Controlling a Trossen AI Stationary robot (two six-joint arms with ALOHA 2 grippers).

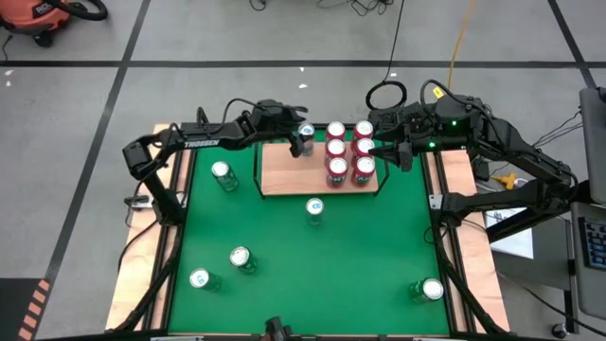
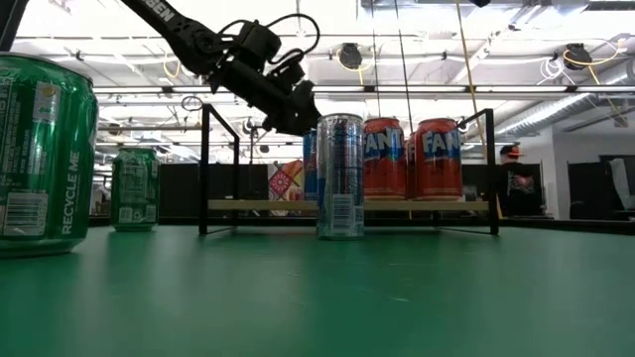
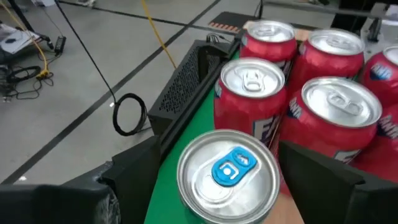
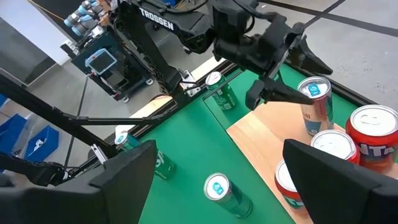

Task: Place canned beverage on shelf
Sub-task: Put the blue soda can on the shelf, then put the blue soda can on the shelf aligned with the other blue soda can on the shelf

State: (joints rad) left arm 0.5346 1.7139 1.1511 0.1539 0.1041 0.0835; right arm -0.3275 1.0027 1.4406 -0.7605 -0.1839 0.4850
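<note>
High view: the shelf (image 1: 284, 170) lies at the table's 12 o'clock edge. Six red cans (image 1: 349, 152) stand in a two-by-three block on its 3 o'clock half. A silver blue-tabbed can (image 1: 305, 134) stands on the board just beside that block, toward 9 o'clock. The left gripper (image 1: 299, 141) sits at this can, fingers either side. The right gripper (image 1: 401, 152) hovers just off the shelf's 3 o'clock end.

Low view: the left gripper (image 2: 298, 114) hangs above the shelf (image 2: 347, 205). A tall silver can (image 2: 340, 176) stands on the green mat in front of the rail; red cans (image 2: 415, 159) stand on the board behind.

Left wrist view: the silver can (image 3: 227, 177) stands between the spread fingers (image 3: 134, 174), a gap showing on each side; not clamped.

Right wrist view: the right fingers (image 4: 127, 171) stand wide apart, holding nothing. The left gripper (image 4: 273, 87) is at the silver can (image 4: 315, 106) on the board.

Green cans (image 1: 222, 175) stand scattered on the mat.
</note>
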